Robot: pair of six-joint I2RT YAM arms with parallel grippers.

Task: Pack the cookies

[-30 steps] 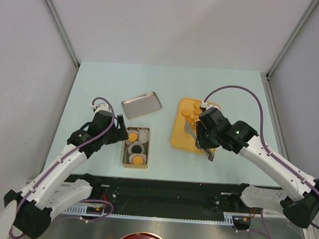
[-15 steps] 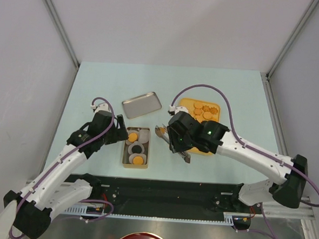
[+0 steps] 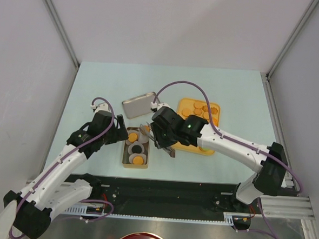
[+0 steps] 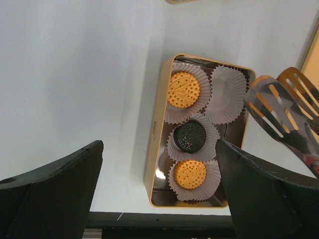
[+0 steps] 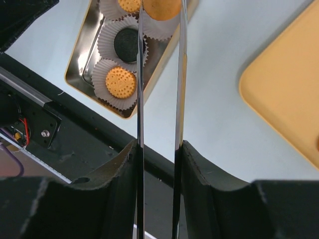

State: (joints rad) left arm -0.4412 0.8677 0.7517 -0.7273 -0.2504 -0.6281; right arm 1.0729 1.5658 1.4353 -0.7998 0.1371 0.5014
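The tongs (image 5: 140, 99) are gripped by the right gripper (image 5: 158, 154), whose fingers are clenched on the handles. One orange cookie (image 5: 160, 7) is pinched between the tong tips above the far right part of the tin (image 3: 123, 155), over an empty paper cup (image 4: 227, 94). Three cookies are seated in cups inside the tin: an orange one (image 4: 183, 89) at the far left, a black one (image 4: 189, 137) in the middle and another orange one (image 4: 190, 174) nearest. The left gripper (image 3: 120, 133) is held just left of the tin, jaws spread and nothing grasped. More cookies (image 3: 203, 110) are seen on the orange tray (image 3: 213, 124) to the right, and a metal lid (image 3: 142, 104) is placed beyond the tin.
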